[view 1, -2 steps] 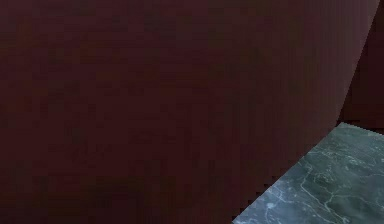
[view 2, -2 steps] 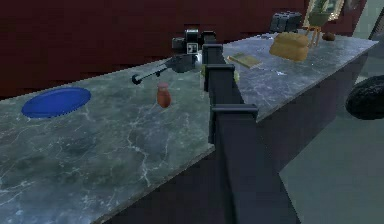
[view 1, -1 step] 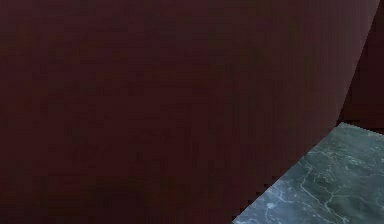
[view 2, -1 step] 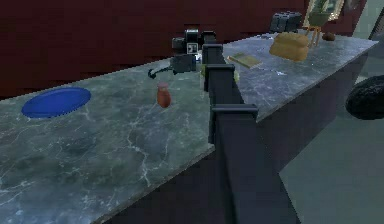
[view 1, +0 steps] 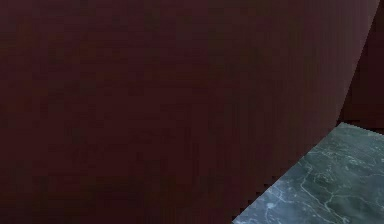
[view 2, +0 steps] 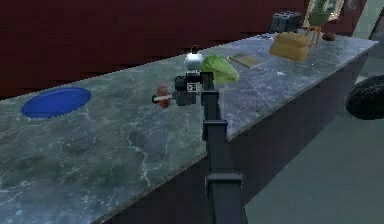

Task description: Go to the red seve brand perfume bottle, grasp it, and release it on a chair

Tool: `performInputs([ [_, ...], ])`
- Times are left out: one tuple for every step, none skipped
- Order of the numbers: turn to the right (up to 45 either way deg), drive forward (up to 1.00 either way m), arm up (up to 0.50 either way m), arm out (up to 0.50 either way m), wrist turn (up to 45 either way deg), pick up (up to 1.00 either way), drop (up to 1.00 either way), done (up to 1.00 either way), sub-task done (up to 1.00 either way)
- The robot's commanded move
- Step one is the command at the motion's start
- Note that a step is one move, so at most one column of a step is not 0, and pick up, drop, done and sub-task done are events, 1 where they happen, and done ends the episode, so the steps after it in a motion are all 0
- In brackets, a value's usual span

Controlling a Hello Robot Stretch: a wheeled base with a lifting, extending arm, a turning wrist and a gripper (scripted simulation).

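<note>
The plate (view 2: 57,102) is blue, the countertop (view 2: 110,160) grey-veined, the wall (view 2: 100,30) dark red.

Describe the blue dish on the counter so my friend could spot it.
Find the long grey marble counter before the dark red wall. Toward the arm side view's left lies a flat round plate. It is the only bright blue thing there.

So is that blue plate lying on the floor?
No, the blue plate lies flat on the grey marble countertop, near the arm side view's left.
</note>
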Motion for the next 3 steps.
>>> performInputs([
  [0.0, 0.00, 0.00, 0.00, 0.0, 1.00, 0.00, 0.00, 0.00],
  [0.0, 0.00, 0.10, 0.00, 0.0, 0.00, 0.00, 0.00, 0.00],
  [0.0, 0.00, 0.02, 0.00, 0.0, 0.00, 0.00, 0.00, 0.00],
])
